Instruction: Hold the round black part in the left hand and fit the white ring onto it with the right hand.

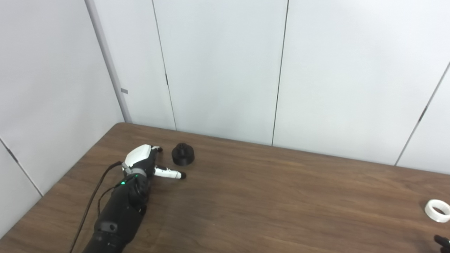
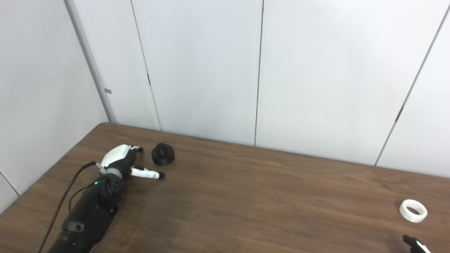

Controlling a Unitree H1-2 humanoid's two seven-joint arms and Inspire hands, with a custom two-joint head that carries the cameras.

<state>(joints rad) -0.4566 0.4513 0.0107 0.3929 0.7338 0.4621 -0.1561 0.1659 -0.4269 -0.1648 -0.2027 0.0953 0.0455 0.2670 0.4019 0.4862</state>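
Right hand [image 2: 415, 244] sits nearest the cam, at the bottom-right edge: only a dark fingertip w/ a bit of white shows, so open vs. closed cannot be told. White ring [image 2: 413, 210] lies flat on the table just beyond that fingertip, near the right edge, apart from it and not gripped. Round black part [image 1: 183, 154] stands upright on the far-left area of the table, stepped shape w/ a narrower top on a wider base, well apart from the ring. Left hand [image 1: 146, 162] rests beside the black part, on its left, fingers spread and holding nothing; one white finger w/ dark tip [image 1: 172, 173] points right, passing just in front of the part w/o touching it. Left forearm is black, w/ a green LED lit near the wrist and a cable running along it. Table [image 1: 267, 196] is dark wood-grain; pale wall panels [image 1: 225, 66] stand behind it.
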